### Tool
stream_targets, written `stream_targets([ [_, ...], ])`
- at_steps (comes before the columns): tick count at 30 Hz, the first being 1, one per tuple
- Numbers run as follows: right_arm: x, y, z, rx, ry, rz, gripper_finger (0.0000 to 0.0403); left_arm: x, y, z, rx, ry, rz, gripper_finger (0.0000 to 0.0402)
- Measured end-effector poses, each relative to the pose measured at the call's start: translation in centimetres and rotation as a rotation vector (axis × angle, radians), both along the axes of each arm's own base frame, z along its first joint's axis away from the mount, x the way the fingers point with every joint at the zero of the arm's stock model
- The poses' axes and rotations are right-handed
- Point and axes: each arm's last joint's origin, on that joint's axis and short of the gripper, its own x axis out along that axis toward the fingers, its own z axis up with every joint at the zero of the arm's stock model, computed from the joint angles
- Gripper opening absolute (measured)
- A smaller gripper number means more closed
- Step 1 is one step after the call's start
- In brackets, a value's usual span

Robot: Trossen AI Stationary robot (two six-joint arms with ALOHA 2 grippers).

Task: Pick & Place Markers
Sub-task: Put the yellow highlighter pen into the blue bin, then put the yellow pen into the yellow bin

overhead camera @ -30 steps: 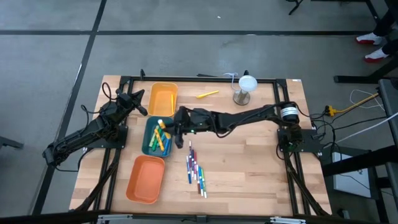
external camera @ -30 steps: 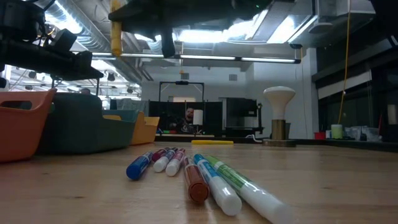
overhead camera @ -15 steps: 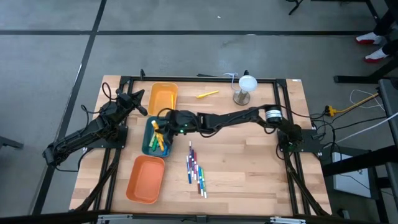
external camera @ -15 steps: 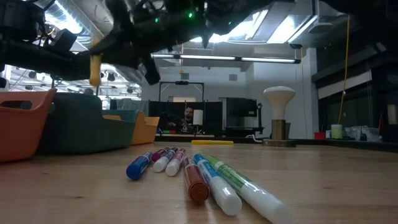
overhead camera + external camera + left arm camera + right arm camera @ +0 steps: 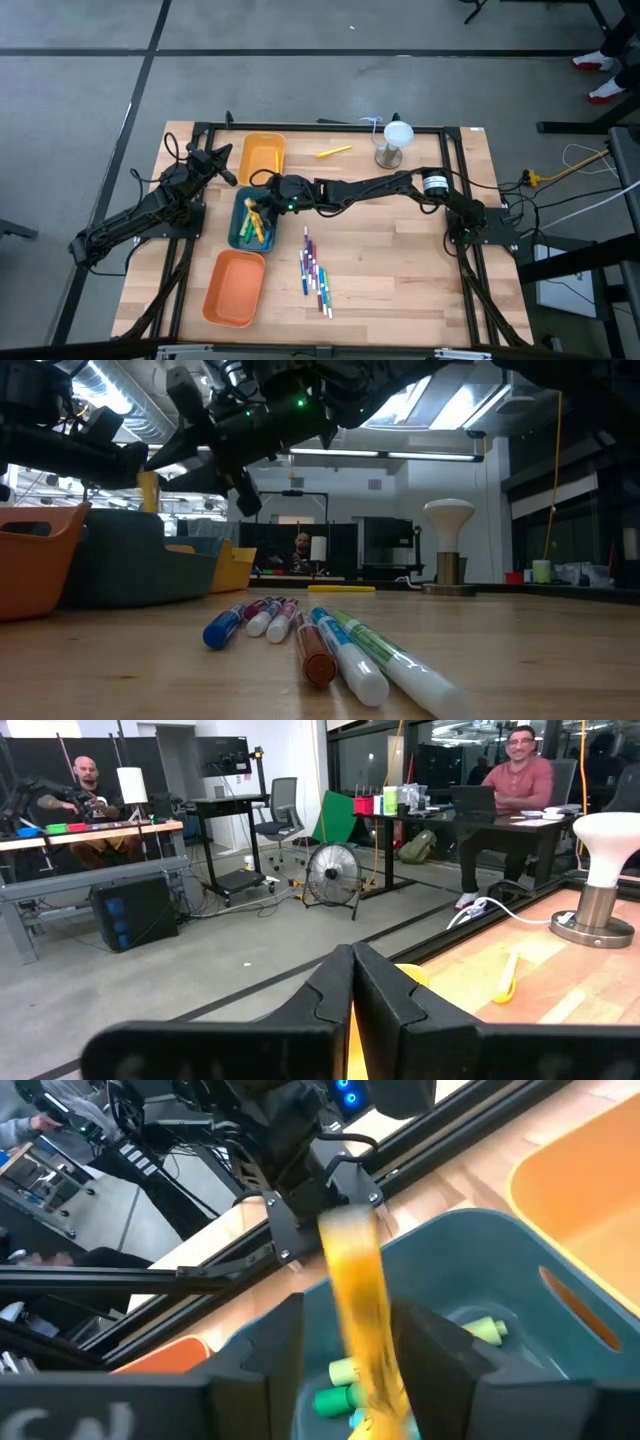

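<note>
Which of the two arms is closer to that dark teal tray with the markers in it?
The right. Its pincer hangs over the teal tray, a yellow marker between its fingers. The left pincer waits off beside the yellow tray.

Right gripper open, left gripper shut

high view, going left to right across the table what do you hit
left gripper → teal tray → right gripper → row of markers → loose yellow marker → white-topped stand

Markers are shown lying together on the tabletop. A yellow marker is seen above the teal tray, beside the right gripper.
</note>
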Motion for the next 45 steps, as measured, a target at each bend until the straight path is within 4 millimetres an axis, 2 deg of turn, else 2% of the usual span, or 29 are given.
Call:
stream_targets([
  [4, 0.0, 0.0, 0.0, 0.000, 0.001, 0.000, 0.0160, 0.0, 0.0, 0.0, 0.000, 0.000, 0.000, 0.0008],
  [11, 0.0, -0.4, 0.0, 0.002, 0.001, 0.017, 0.0148, 0.0, 0.0, 0.0, 0.000, 0.000, 0.000, 0.0009],
  [15, 0.0, -1.1, 0.0, 0.040, 0.005, 0.109, 0.0144, 0.0, 0.0, 0.0, 0.000, 0.000, 0.000, 0.0006],
  [21, -0.3, -1.6, 0.6, 0.173, -0.020, 0.342, 0.0144, 0.0, 0.0, 0.0, 0.000, 0.000, 0.000, 0.0010],
  [25, -0.3, -1.4, 0.7, 0.174, -0.037, 0.384, 0.0144, 0.0, 0.0, 0.0, 0.000, 0.000, 0.000, 0.0010],
  [31, -0.3, -0.4, 0.7, 0.124, -0.039, 0.420, 0.0144, 0.0, 0.0, 0.0, 0.000, 0.000, 0.000, 0.0006],
  [37, -0.6, 1.2, -0.4, 0.035, 0.032, 0.458, 0.0144, 0.0, 0.0, 0.0, 0.000, 0.000, 0.000, 0.0010],
  [45, -1.3, 2.8, -2.4, -0.237, 0.189, 0.416, 0.0144, 0.0, 0.0, 0.0, 0.000, 0.000, 0.000, 0.0007],
])
